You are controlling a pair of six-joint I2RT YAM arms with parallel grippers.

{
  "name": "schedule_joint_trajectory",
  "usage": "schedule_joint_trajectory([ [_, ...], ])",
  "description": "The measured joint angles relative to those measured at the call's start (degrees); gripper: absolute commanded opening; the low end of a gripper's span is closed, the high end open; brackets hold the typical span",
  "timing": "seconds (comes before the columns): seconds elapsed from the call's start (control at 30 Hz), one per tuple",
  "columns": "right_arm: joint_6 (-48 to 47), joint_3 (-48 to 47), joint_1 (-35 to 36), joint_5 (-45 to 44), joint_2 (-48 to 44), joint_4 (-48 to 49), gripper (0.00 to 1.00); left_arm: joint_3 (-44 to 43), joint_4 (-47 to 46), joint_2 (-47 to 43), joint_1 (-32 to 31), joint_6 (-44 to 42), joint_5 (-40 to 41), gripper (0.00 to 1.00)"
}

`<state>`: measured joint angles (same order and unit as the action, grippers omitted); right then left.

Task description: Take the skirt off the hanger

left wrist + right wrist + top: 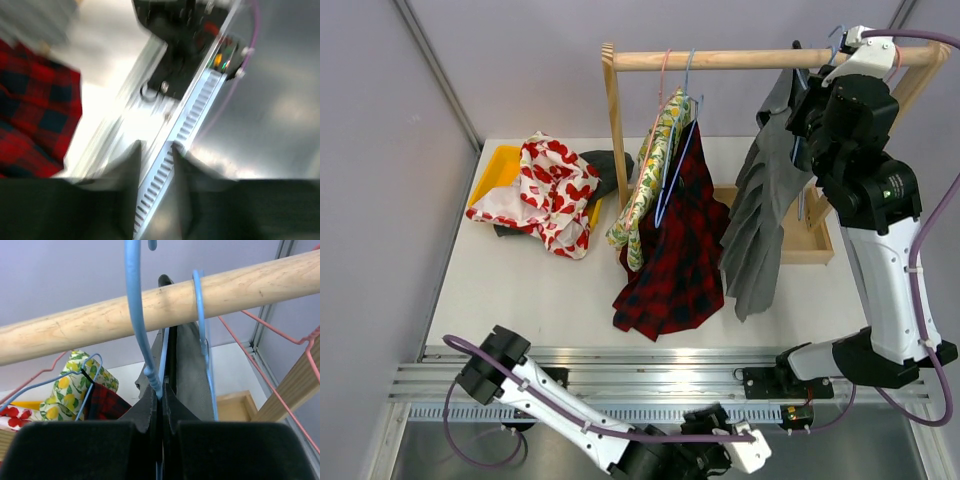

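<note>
A grey pleated skirt (760, 220) hangs at the right end of the wooden rail (740, 58). My right gripper (807, 105) is up by the rail just above the skirt. In the right wrist view it (161, 392) is shut on the neck of a blue hanger (137, 315), whose hook rises in front of the rail (100, 320). The grey skirt (190, 365) hangs right behind the fingers. A second blue hanger (201, 325) loops over the rail beside it. My left gripper (752, 452) is low at the near edge, open and empty (156, 150).
A red plaid garment (675, 250) and a lemon-print garment (645, 190) hang near the rail's left end. A red-and-white heart-print garment (555, 190) lies on a yellow tray (500, 165) at back left. The rack's wooden base (810, 240) sits under the skirt. Pink wire hangers (260, 340) hang at the rail's right.
</note>
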<state>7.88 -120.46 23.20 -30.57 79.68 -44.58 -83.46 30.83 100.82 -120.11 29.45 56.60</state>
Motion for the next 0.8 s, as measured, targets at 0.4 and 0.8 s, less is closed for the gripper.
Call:
schedule_joint_trajectory([
  [0.4, 4.83, 8.39, -0.07, 13.64, -10.73, -6.32, 0.0, -1.03, -8.79, -16.26, 21.24, -15.76, -5.05, 0.99],
  [0.8, 11.61, 12.66, -0.07, 26.82, -24.39, -15.78, 0.0, -8.02, -16.02, -21.27, 39.74, -28.15, -18.29, 0.99],
])
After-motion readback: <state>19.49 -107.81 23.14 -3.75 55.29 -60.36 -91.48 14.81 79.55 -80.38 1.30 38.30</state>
